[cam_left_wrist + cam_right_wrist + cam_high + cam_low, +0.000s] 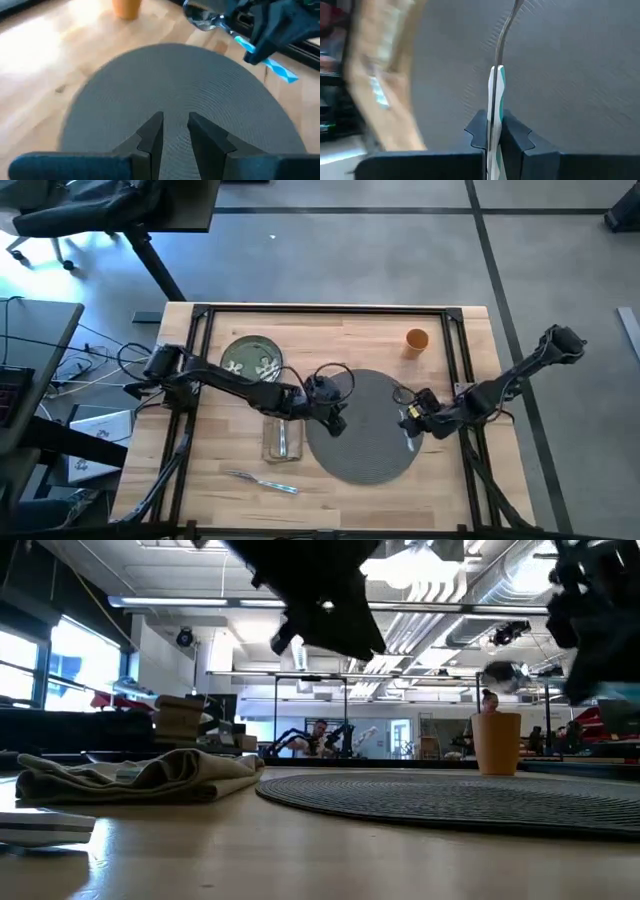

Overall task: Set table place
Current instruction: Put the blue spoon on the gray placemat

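Grey round mat point(368, 427) lies centre-right of the table point(330, 330). At its right edge, the right gripper point(412, 418) clamps a spoon point(496, 100); lower it flat beside the mat. Left gripper point(175, 131), slightly parted and empty, hovers over the mat's left.

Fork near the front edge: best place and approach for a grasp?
Take the fork by its pale handle, the end pointing toward the table's right side, coming straight down from above. It lies flat on bare wood, apart from the napkin and mat, so fingers can straddle the thin handle across its width. The left gripper, open over the mat, seems nearer.
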